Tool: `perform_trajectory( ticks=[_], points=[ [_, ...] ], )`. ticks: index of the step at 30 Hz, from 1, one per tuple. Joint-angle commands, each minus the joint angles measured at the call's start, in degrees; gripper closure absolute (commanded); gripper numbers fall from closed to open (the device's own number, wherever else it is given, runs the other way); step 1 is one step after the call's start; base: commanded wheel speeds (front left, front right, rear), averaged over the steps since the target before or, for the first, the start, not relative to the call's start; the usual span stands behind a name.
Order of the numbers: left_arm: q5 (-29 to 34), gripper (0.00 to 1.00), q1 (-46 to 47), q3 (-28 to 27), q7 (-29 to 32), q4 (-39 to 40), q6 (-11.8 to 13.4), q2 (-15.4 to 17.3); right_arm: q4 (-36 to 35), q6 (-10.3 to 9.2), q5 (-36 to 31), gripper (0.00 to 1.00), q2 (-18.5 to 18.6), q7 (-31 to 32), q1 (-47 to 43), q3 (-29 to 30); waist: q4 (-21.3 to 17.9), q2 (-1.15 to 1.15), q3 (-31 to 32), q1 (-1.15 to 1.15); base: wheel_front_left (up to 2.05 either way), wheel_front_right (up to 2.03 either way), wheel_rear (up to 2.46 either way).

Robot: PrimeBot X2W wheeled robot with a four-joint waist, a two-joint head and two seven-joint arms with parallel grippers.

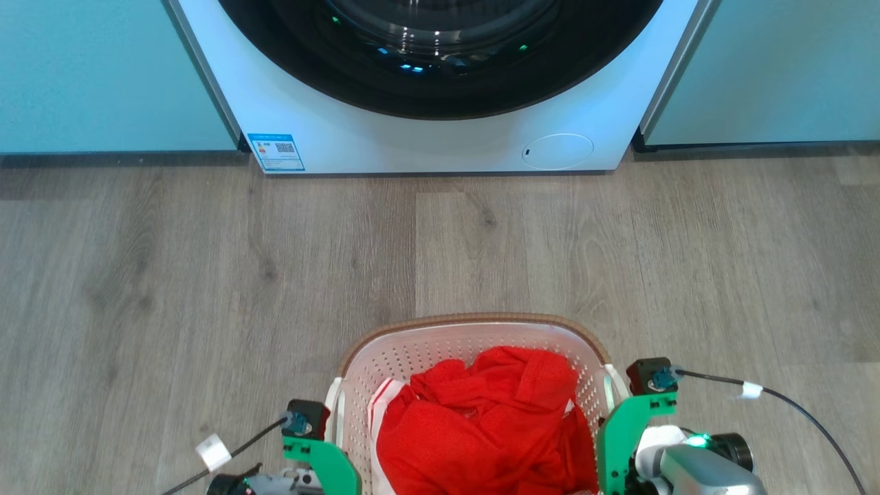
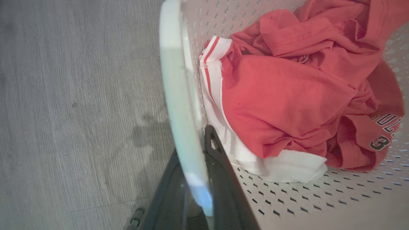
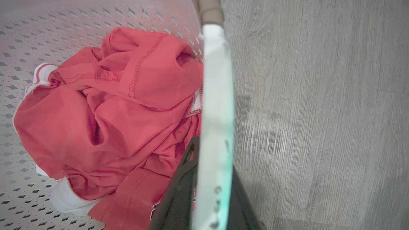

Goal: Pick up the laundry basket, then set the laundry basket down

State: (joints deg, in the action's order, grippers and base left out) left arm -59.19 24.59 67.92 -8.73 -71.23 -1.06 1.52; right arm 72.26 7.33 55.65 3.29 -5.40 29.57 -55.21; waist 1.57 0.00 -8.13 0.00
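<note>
Nearest, the left gripper and right gripper each straddle a white side handle of the laundry basket. One dark finger sits inside the wall and one outside, jaws clamped on the left handle and the right handle. The basket lies squarely between the two grippers, both arms equally near; its near end is cropped, so its long axis cannot be judged. A red garment lies in it. Beyond come the wood floor and the washing machine. Setting down probably calls for a level, matched descent of both arms.
</note>
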Motion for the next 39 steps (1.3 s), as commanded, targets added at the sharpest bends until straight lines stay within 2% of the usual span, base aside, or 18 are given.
perform_trajectory(
  ticks=[1, 17, 29, 37, 39],
  points=[
    [-0.41, 1.0, 2.01, -0.36, -0.98, -0.29, 0.16, 1.36, -0.58, 0.16, 0.3, 1.0, -0.41, -1.03, 1.9, -0.93, 0.01, 0.0, -0.09, 0.0, 0.0, 0.0, 0.0],
    [-1.2, 1.0, 4.56, 0.63, -2.8, -0.23, 0.84, 1.36, -0.06, 0.16, 2.22, 1.0, -0.41, -2.48, 5.2, -3.0, 0.17, 0.0, -4.14, 0.0, 0.0, 0.0, 0.0],
    [-0.31, 1.0, 14.05, -0.38, -5.97, 1.3, 3.52, 1.36, 1.41, 0.16, 0.83, 1.0, -0.41, -6.33, 17.2, -2.2, 0.72, 0.0, -17.88, 0.0, 0.0, 0.0, 0.0],
    [3.64, 1.0, 21.12, -4.13, -6.25, 4.97, 6.77, 1.55, 1.67, 0.16, -3.69, 1.0, -0.36, -7.56, 25.09, 1.88, 0.8, 0.0, -27.3, 0.0, 0.0, 0.0, 0.0],
    [3.36, 1.0, 26.1, -5.03, -5.55, 3.49, 5.53, 1.63, 1.67, 0.16, -5.63, 1.0, -0.36, -7.57, 26.02, 3.58, 0.56, 0.0, -28.79, 0.0, 0.0, 0.0, 0.0]
  ],
)
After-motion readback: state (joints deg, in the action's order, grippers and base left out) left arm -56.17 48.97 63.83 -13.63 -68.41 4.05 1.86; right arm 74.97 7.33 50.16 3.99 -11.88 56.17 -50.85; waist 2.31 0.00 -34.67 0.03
